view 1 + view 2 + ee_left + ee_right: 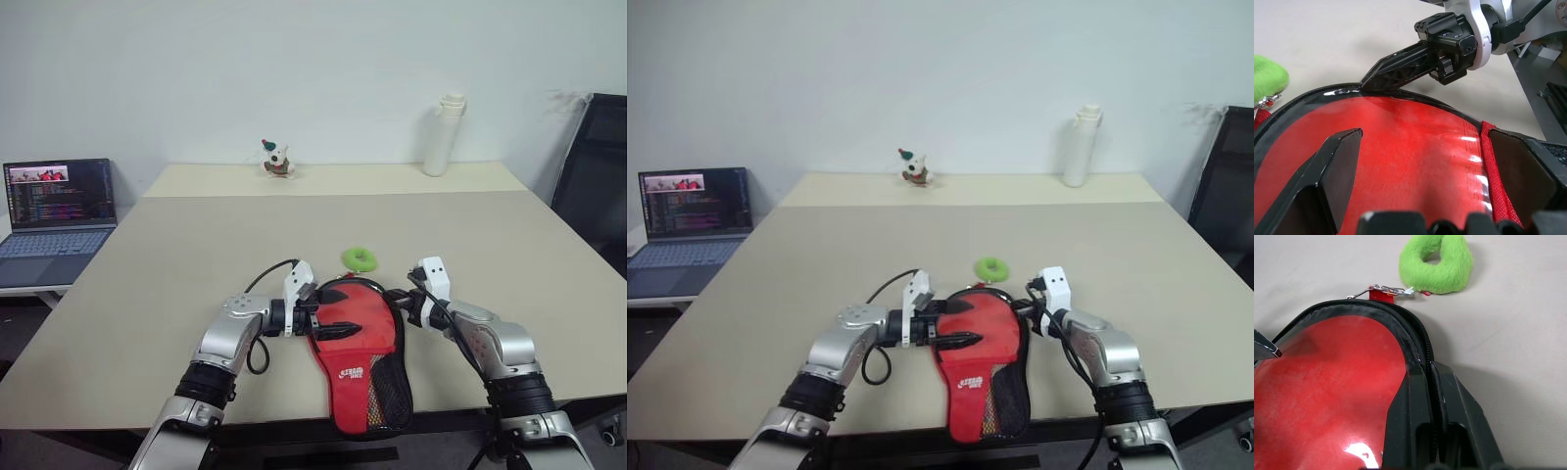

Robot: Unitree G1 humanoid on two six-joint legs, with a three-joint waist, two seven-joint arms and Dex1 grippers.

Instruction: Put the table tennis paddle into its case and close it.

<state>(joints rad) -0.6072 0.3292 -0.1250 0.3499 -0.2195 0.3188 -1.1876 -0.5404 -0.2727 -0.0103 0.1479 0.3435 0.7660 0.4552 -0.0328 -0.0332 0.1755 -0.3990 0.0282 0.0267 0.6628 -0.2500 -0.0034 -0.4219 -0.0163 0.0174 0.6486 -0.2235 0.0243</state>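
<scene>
On a wide beige table [147,294], two robot arms work a red paddle case [364,377] lying at the near edge, its narrow mesh end toward the robot and its rounded head between the two grippers; inside that head the table tennis paddle [1415,161] shows its glossy red face, ringed by the black zipper rim, so the bat appears to be in and the closing is what remains. The left gripper [328,315] reaches in from the left with fingers spread wide over the red face, one finger to each side of it, gripping nothing. The right gripper [1431,396] has its fingers pressed together on the case's zipper rim at the right edge of the head. Just beyond the right fingertips, round the top of the rim, lies the metal keychain clasp [1382,291] on the case's red loop, and past that a small green ring [1438,262]. To do this well, the left fingers should likely pin the case flat while the right re-grips the zipper pull and draws it steadily along the rim; tugging the rim alone risks dragging the whole case.
</scene>
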